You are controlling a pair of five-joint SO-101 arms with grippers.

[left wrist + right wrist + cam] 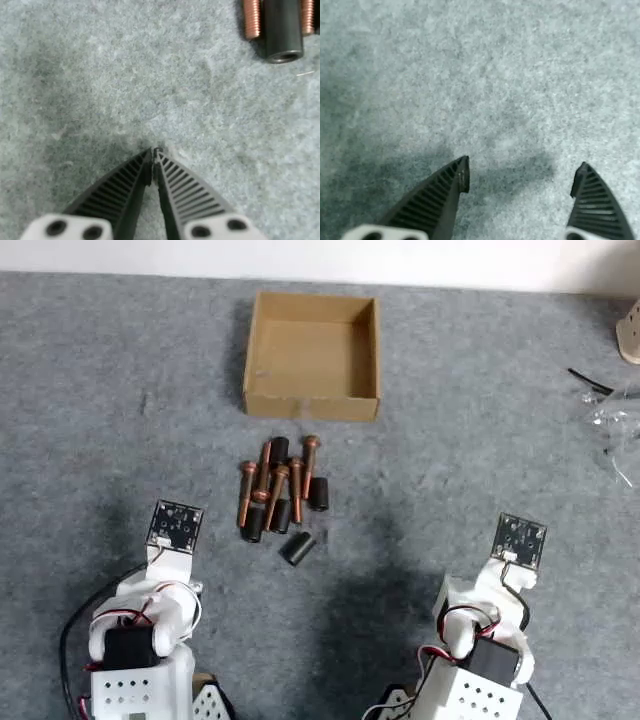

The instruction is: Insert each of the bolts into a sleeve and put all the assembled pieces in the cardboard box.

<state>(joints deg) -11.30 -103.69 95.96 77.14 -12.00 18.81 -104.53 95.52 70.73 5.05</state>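
Here, our left gripper [155, 155] pinched closed, our right gripper [520, 177] spread wide, bolts [246, 495] and sleeves [297, 548] heaped near the cardboard box [310, 406].

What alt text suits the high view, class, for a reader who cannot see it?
A heap of copper bolts and black sleeves lies on grey carpet between an open cardboard box and two white arms.

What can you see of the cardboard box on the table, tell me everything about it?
The brown square cardboard box is open-topped, with low upright walls, and looks empty. It sits level on the grey felt-like table cover, far middle, beyond the copper-coloured bolts and black cylindrical sleeves. Nothing touches it; the heap lies just short of its near wall.
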